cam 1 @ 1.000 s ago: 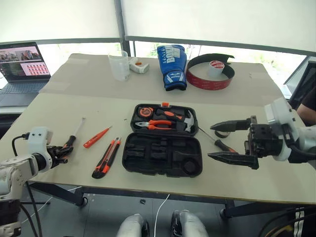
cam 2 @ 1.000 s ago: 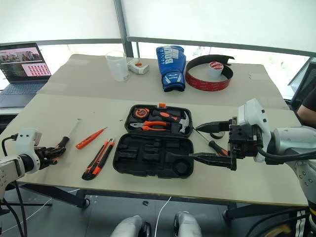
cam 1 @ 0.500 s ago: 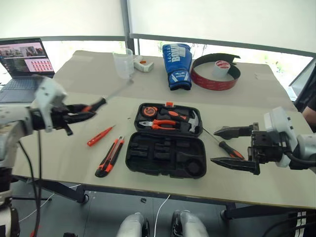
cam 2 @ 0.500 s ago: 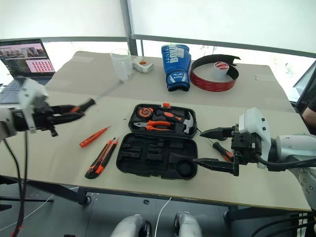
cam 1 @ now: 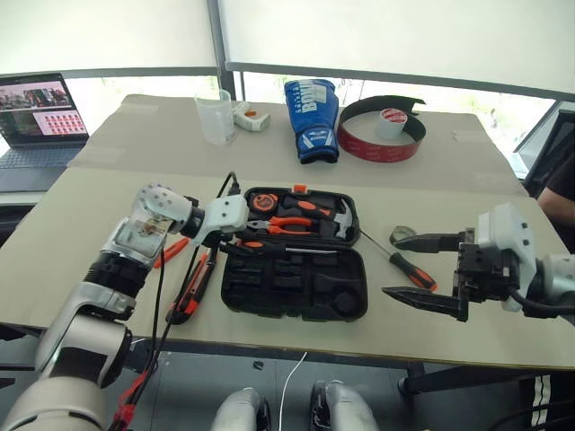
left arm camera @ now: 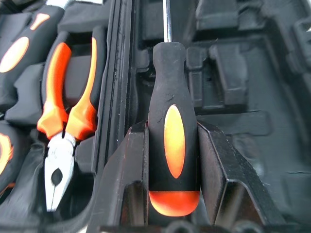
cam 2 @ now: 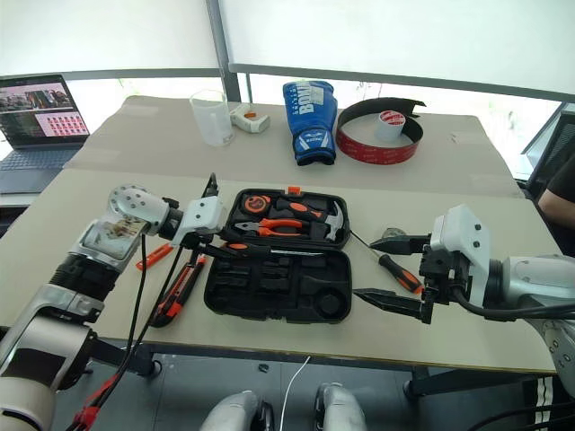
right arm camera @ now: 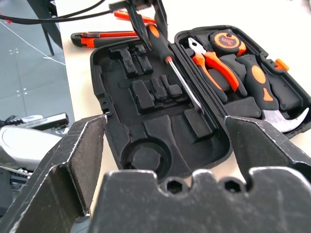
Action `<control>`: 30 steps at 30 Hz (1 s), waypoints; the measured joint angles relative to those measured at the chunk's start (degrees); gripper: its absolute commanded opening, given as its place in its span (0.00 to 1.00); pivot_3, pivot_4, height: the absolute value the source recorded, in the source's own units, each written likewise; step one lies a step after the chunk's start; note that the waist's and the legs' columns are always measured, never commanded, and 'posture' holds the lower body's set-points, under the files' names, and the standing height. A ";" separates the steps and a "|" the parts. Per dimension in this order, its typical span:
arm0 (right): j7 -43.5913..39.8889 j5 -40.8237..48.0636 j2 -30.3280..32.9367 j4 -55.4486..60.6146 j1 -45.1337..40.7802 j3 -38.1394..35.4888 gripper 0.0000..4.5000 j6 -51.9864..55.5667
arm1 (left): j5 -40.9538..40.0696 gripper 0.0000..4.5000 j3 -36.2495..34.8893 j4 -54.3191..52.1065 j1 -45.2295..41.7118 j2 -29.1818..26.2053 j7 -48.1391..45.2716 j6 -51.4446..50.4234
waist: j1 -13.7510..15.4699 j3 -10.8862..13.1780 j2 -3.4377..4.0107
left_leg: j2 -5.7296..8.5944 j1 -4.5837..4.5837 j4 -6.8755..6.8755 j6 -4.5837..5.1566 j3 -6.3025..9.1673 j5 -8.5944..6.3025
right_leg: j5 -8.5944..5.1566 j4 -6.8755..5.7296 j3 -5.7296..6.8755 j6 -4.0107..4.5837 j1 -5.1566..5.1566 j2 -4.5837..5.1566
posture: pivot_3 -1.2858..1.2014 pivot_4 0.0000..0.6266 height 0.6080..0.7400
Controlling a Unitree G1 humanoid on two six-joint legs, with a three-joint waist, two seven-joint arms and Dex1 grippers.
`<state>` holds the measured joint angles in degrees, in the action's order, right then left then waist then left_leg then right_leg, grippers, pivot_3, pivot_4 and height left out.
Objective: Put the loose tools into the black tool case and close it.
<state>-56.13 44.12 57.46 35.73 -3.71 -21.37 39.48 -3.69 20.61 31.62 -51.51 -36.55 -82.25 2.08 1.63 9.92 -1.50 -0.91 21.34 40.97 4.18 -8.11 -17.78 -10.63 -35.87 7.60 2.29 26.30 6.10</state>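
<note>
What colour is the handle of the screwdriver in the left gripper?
Black with orange inlay and end cap on the screwdriver; clearest in the left wrist view.

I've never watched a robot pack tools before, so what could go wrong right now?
The left claw holds a screwdriver over the open tool case. Its long shaft lies across several moulded recesses, so it might settle crooked and stop the lid closing. It also sits close to the pliers, which it might knock. The right claw hangs open beside another screwdriver and may nudge it.
</note>
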 measured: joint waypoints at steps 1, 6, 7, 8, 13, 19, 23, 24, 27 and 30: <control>0.35 0.00 -0.08 0.18 0.33 -0.22 1.00 0.00 | 0.46 0.20 0.00 1.61 -0.30 0.42 -0.09 0.73 | -0.01 0.00 0.00 | 0.00 0.01 0.02 0.05 0.00 -0.02 | 0.00 0.00 0.00 0.00 0.00 0.01 | 0.52 0.24 0.90; 1.83 0.01 -0.20 0.95 1.23 -0.71 1.00 0.00 | 1.53 0.42 -0.10 5.52 -1.25 2.32 -1.03 2.79 | 0.11 0.00 -0.01 | 0.01 0.15 0.27 0.26 0.04 -0.14 | 0.03 0.00 0.05 -0.03 0.00 0.04 | 0.52 0.24 0.90; 2.05 0.01 -0.22 0.95 1.37 -0.71 1.00 0.00 | 1.53 0.49 -0.27 5.83 -1.50 2.78 -0.94 2.85 | 0.11 0.00 -0.01 | 0.01 0.22 0.34 0.30 0.08 -0.16 | 0.04 0.00 0.08 -0.05 0.00 0.06 | 0.52 0.24 0.90; 2.39 0.01 -0.27 0.97 1.38 -0.71 1.00 0.00 | 1.47 0.57 -0.59 5.94 -1.80 3.17 -0.99 2.85 | 0.13 0.00 -0.01 | 0.01 0.29 0.43 0.35 0.09 -0.19 | 0.06 0.00 0.11 -0.09 0.01 0.07 | 0.52 0.24 0.90; 3.07 0.43 -0.29 1.42 1.42 -0.71 1.00 0.00 | 0.81 0.81 -2.10 4.76 -2.33 3.28 -1.77 0.59 | 0.11 0.00 0.00 | 0.01 0.50 0.77 0.53 0.15 -0.29 | 0.18 0.04 0.13 -0.30 0.01 0.10 | 0.52 0.24 0.90; 3.48 1.50 -0.29 1.49 1.55 -0.73 1.00 0.00 | -0.84 0.70 -3.56 2.32 -2.60 3.55 -2.64 -2.67 | 0.12 0.00 0.00 | 0.04 0.56 0.85 0.61 0.15 -0.34 | 0.24 0.08 0.12 -0.39 0.00 0.12 | 0.52 0.24 0.90; 3.83 1.74 -0.29 1.45 0.91 -0.73 1.00 0.00 | -0.81 0.40 -3.59 2.71 -2.65 5.54 -2.59 -3.28 | 0.31 0.00 0.00 | 0.06 0.58 0.87 0.61 0.14 -0.34 | 0.25 0.08 0.12 -0.39 0.00 0.11 | 0.52 0.24 0.90; 3.87 1.80 -0.29 1.44 0.58 -0.73 1.00 0.00 | -0.66 0.29 -3.58 3.21 -2.76 6.00 -2.40 -3.21 | 0.36 0.00 0.00 | 0.07 0.58 0.87 0.61 0.14 -0.34 | 0.25 0.08 0.12 -0.40 0.00 0.10 | 0.52 0.24 0.90; 3.92 1.80 -0.29 1.31 0.52 -0.71 1.00 0.00 | 0.47 0.06 -3.51 5.12 -3.89 7.41 -1.49 -2.30 | 0.47 0.00 0.00 | 0.06 0.58 0.87 0.61 0.14 -0.34 | 0.25 0.08 0.12 -0.40 0.00 0.09 | 0.52 0.24 0.90; 4.13 1.77 -0.38 1.28 0.51 -0.71 1.00 0.00 | 1.81 0.00 -3.29 6.54 -4.43 8.78 -0.82 -0.99 | 0.49 0.00 0.00 | 0.08 0.57 0.87 0.61 0.13 -0.34 | 0.25 0.08 0.12 -0.39 0.00 0.10 | 0.52 0.24 0.90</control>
<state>-52.00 45.89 57.09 37.01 -3.20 -22.08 39.47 -1.88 17.33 38.16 -55.94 -27.78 -83.07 1.09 2.12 9.92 -1.51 -0.83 21.92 41.84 4.80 -7.98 -18.12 -10.38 -35.79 7.72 1.89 26.29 6.20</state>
